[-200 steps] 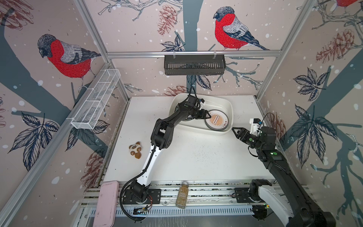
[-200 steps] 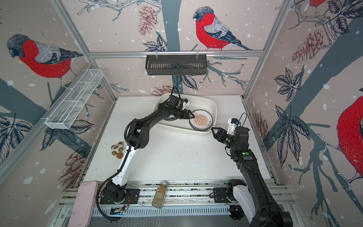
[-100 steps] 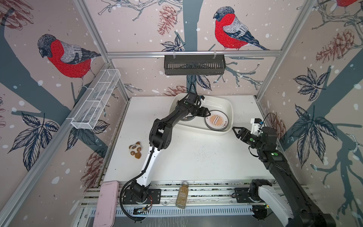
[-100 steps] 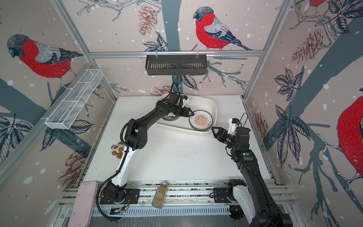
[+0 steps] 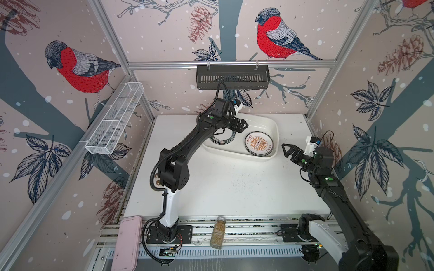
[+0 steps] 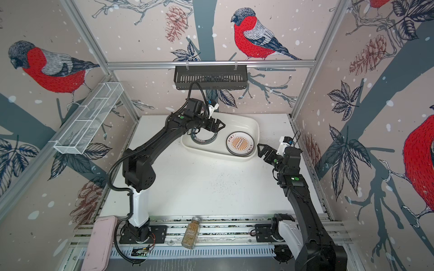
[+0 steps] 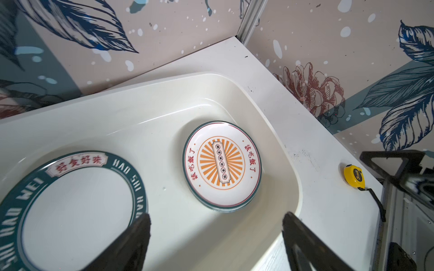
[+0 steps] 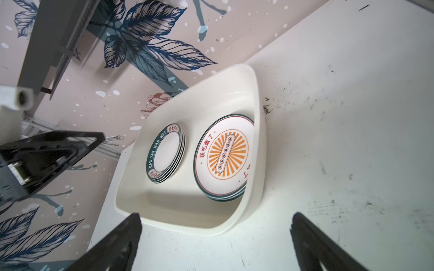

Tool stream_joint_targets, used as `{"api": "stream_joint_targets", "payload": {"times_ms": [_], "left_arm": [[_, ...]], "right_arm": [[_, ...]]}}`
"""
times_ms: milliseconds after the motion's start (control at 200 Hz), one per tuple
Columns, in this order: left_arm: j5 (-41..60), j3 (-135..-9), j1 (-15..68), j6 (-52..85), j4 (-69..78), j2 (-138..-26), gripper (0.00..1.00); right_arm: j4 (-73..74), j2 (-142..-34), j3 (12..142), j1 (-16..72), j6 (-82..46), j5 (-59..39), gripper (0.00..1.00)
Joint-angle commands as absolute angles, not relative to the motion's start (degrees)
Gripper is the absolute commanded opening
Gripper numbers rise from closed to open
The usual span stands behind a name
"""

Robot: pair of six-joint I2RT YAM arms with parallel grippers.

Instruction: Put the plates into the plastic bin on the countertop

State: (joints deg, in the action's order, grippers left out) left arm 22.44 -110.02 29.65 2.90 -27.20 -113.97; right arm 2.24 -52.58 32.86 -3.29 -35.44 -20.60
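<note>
Jaws wide, empty — left arm stretched over the plastic bin, right arm beside it.

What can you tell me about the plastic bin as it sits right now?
The plastic bin is a shallow, glossy white tub with rounded corners and a flared rim, sitting flat at the back of the countertop. Inside lie two plate stacks, apart: a green-lettered stack and a sunburst stack. The left gripper, open, hovers over it without touching.
</note>
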Motion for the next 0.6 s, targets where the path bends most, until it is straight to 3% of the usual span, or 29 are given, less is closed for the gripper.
{"api": "stream_joint_targets", "payload": {"times_ms": [0,370,595], "left_arm": [[16.3,-102.4,28.0,0.5,-22.1,-107.6,0.89],[2.9,-67.6,16.5,1.3,1.4,-85.7,0.92],[-1.1,-49.1,8.9,4.8,17.5,-80.5,0.98]], "right_arm": [[7.2,-53.5,32.4,-3.9,-34.7,-14.6,1.0],[20.7,-55.1,27.9,-4.0,-31.2,0.9,1.0],[29.9,-55.3,24.0,-3.9,-21.9,6.1,1.0]]}}
